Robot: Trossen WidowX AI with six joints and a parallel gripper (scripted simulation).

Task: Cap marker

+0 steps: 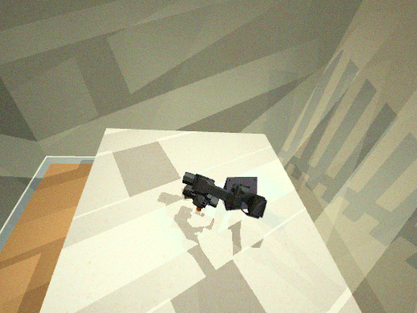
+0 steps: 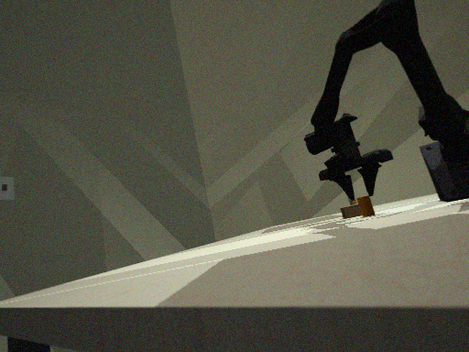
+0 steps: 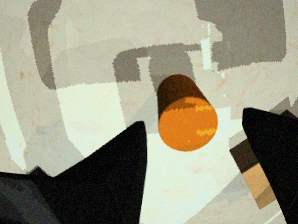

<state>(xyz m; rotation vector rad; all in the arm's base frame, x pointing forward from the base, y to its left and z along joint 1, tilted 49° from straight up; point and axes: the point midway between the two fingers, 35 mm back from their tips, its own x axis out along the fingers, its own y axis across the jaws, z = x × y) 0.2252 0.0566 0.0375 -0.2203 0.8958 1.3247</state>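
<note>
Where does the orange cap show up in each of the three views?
Top: cap, a small orange speck just below the claw, mid-table.
Exterior: cap standing on the table under the open claw, right of centre.
Wrist: cap large, centre, between the fingers.
Shared landmark: the holder block.

Orange cap (image 3: 188, 120) upright on desk (image 3: 100, 116), directly below end effector (image 3: 193, 163), between its spread fingers. Tan holder block (image 3: 252, 176) just beside, partly hidden.
</note>
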